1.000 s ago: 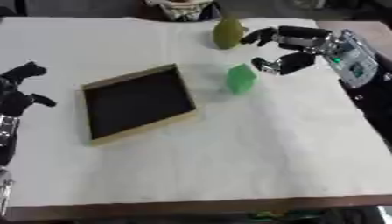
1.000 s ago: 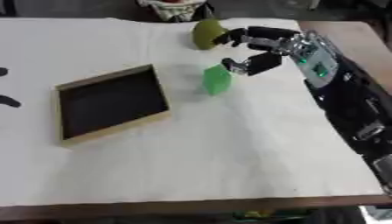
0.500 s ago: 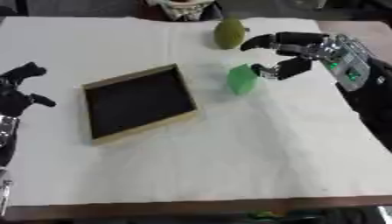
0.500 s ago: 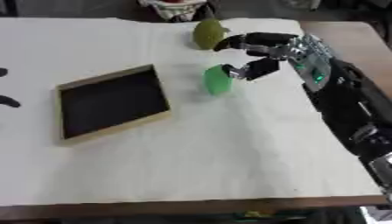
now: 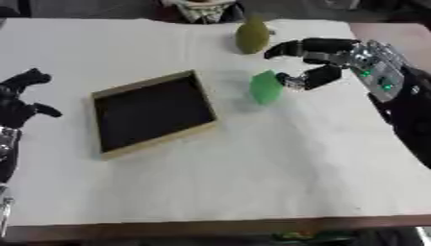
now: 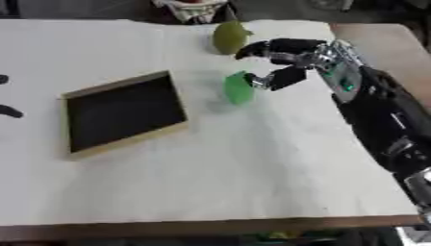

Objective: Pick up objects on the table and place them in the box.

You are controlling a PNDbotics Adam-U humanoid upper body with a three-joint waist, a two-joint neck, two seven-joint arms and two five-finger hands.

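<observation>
Left eye view first: right hand (image 5: pixel 324 60) reaches in from the right, fingers spread above and thumb below, with the green block (image 5: pixel 266 87) right at the thumb tip. I can't tell if the thumb actually touches it; nothing is pinched, so I'd call the hand open and the step the reach for a grasp. The block stands on the white surface (image 5: pixel 252 168) between the hand and the box (image 5: pixel 151 111), well clear of the box's right rim. A pear (image 5: pixel 252 36) stands farther back, near the upper fingers but apart from them. The box looks empty, so to me the task is barely started. This view also shows the left hand (image 5: pixel 21 103) idle at the left edge, fingers loosely spread, holding nothing.

Right eye view: same scene, but the left hand is nearly cut off, just dark finger bits at the left border. In exchange you get much more of the right forearm running to the lower right, and the gap between the upper fingers and the pear reads clearer.

Next move, I'd guess: close fingers and thumb around the block, lift, and carry it left over the box, without knocking the pear.
</observation>
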